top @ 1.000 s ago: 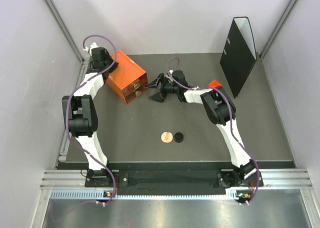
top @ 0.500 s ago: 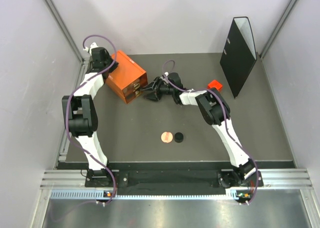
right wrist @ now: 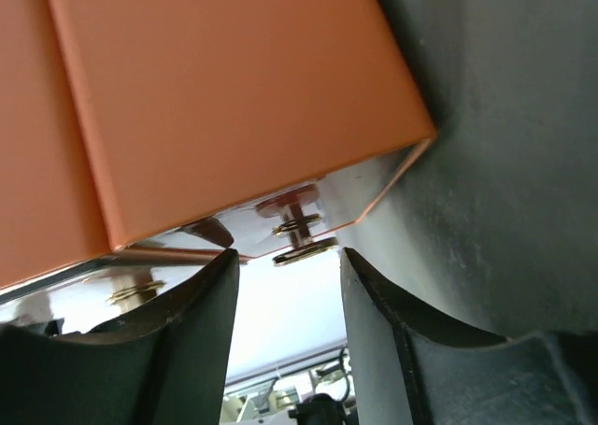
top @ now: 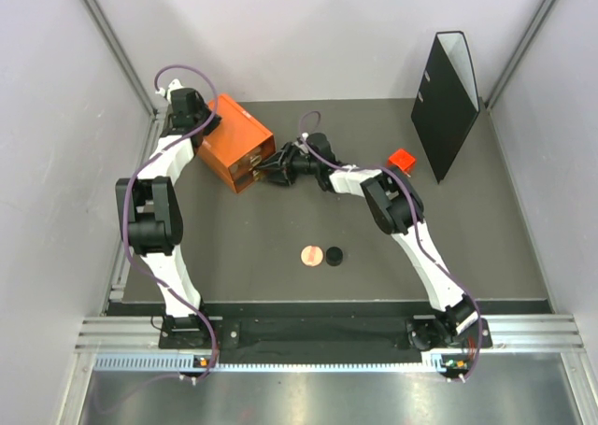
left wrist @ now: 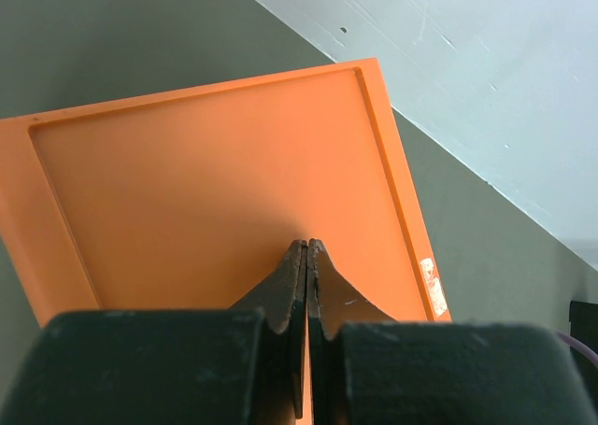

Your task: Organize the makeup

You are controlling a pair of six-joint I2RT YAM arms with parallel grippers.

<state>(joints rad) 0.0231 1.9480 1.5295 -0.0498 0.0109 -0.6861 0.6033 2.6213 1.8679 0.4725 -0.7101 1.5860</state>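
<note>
Of the makeup, a round pink disc [top: 309, 255] and a small black disc [top: 334, 255] lie side by side on the dark mat, well in front of both grippers. My left gripper [top: 211, 126] [left wrist: 307, 244] is shut with nothing in it, its tips resting on the top of the orange drawer box [top: 238, 152] [left wrist: 215, 191]. At the box's front face, my right gripper [top: 272, 172] [right wrist: 288, 264] is open. A small metal drawer knob [right wrist: 304, 235] sits just at its fingertips with a gap on each side. The drawers look closed.
A small red cube [top: 402, 156] lies right of the right arm's wrist. A black file holder [top: 447, 100] stands at the back right. Grey walls close in the mat on the left, back and right.
My right gripper has slid left up to the front of the orange box, and its jaws have narrowed round the knob. The left arm and both discs have stayed put.
</note>
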